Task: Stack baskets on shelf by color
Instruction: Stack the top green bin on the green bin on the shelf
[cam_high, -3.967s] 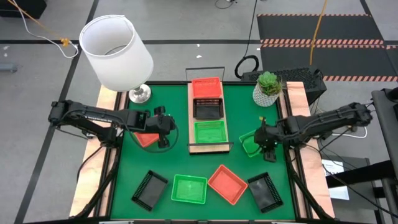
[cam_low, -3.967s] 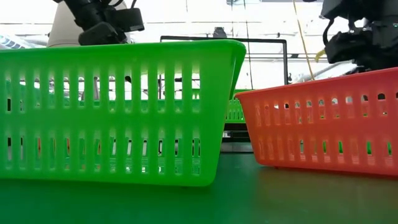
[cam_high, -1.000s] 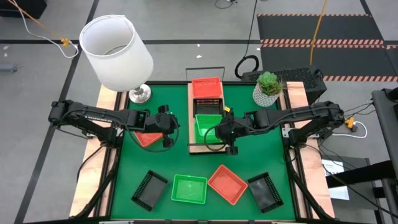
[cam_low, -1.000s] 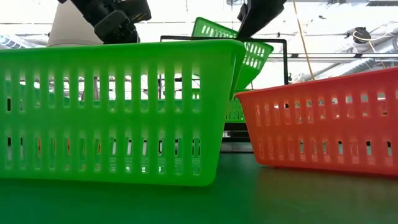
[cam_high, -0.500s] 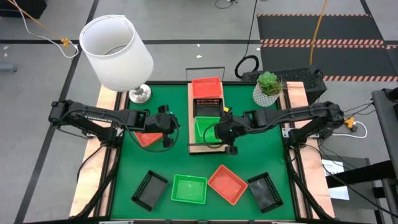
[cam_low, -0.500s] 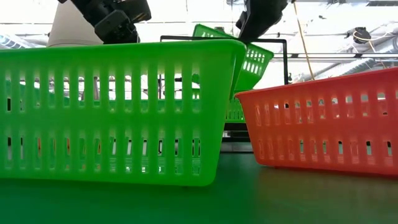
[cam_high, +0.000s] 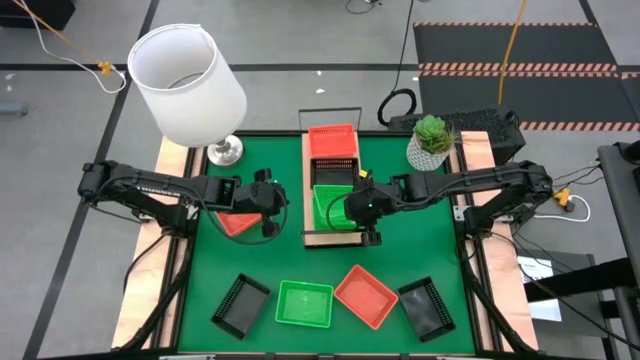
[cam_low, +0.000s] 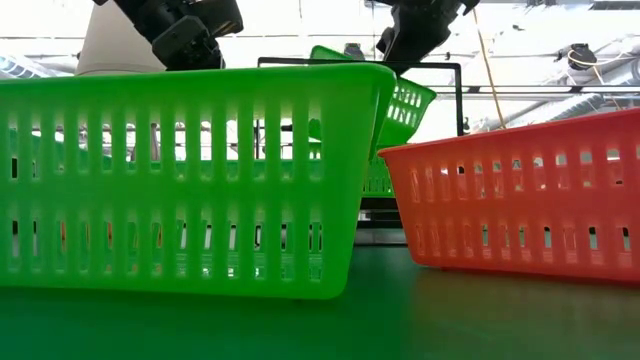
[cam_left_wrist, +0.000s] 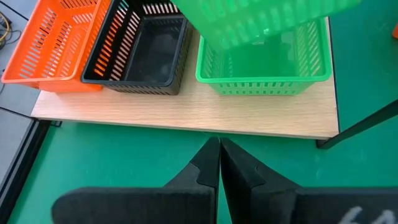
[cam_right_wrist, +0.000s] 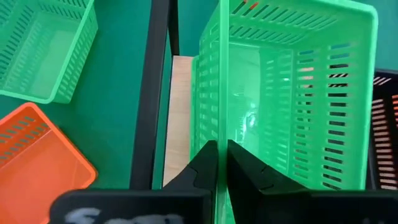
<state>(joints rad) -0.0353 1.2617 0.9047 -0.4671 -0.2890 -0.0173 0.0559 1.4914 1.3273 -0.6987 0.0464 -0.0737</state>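
Observation:
The light-wood shelf (cam_high: 312, 205) carries an orange basket (cam_high: 332, 141), a black basket (cam_high: 334, 173) and a green basket (cam_left_wrist: 264, 68) in a row. My right gripper (cam_high: 362, 210) is over the shelf's near end, shut on a second green basket (cam_right_wrist: 286, 93) that hangs tilted just above the one on the shelf. My left gripper (cam_high: 266, 205) is shut with nothing between its fingers, to the left of the shelf. An orange basket (cam_high: 236, 223) lies on the green mat by it. My right gripper pinches the upper rim of one side wall (cam_right_wrist: 214, 134) of the green basket, one finger inside and one outside. The fingers come from the table's right, slanting down. The basket (cam_low: 405, 100) hangs tilted and lifted clear, over the shelf's green basket.
Along the mat's near edge lie a black basket (cam_high: 240, 305), a green one (cam_high: 304, 303), an orange one (cam_high: 365, 295) and another black one (cam_high: 425, 307). A white lamp (cam_high: 190, 80) stands at the far left, a potted plant (cam_high: 432, 140) at the far right.
My right gripper has gone up and well over toward the table's left with the green basket, which now hangs tilted over the shelf's green basket.

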